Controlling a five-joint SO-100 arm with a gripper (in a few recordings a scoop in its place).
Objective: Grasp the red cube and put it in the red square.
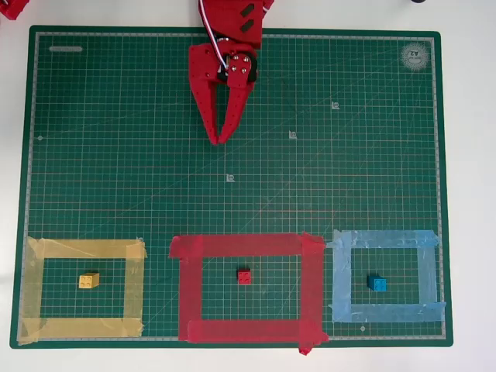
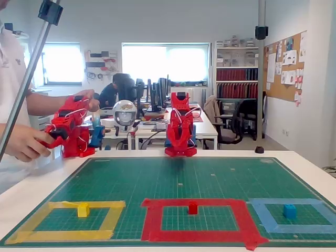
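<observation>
The red cube (image 1: 244, 277) (image 2: 192, 208) is a tiny studded brick resting on the mat inside the red square (image 1: 246, 332) (image 2: 194, 234), a wide red tape frame at the mat's near edge. My red gripper (image 1: 219, 140) is far from it, near the mat's back edge, with its fingers meeting at the tips and nothing between them. In the fixed view the arm (image 2: 179, 128) stands folded at the back of the table, well behind the cube.
A yellow cube (image 1: 88, 280) (image 2: 83, 210) sits in a yellow tape frame (image 1: 81, 248) left of the red one. A blue cube (image 1: 377, 283) (image 2: 289, 211) sits in a light-blue frame (image 1: 387, 313) on the right. The green cutting mat (image 1: 139, 155) covers the table.
</observation>
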